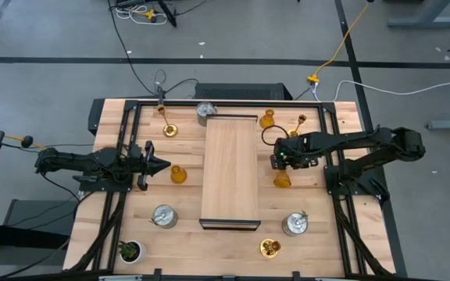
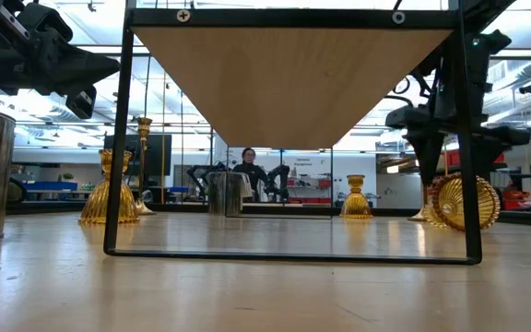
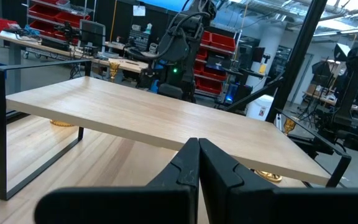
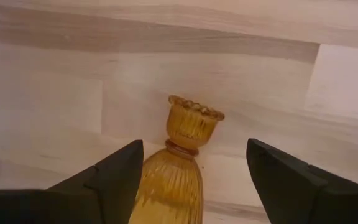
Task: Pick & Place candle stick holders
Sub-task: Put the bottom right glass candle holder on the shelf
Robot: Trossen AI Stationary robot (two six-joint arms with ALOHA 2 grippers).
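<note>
The table [image 1: 108, 117] carries a raised wooden shelf [image 1: 230, 168] at its middle. The right end effector [image 4: 194, 171] hangs with fingers spread around an amber holder [image 4: 179, 162] lying on its side just right of the shelf. The left end effector [image 1: 162, 165], fingers pressed together, waits left of the shelf near another amber holder [image 1: 178, 174].

- High cam: overhead, straight down, whole table [image 1: 108, 117] + both arms.
- Low cam: table-top level, looks across under raised shelf [image 2: 293, 74] into room.
- L wrist: faces shelf side-on.
- R wrist: close above amber holder [image 4: 179, 168], also in high view.
</note>
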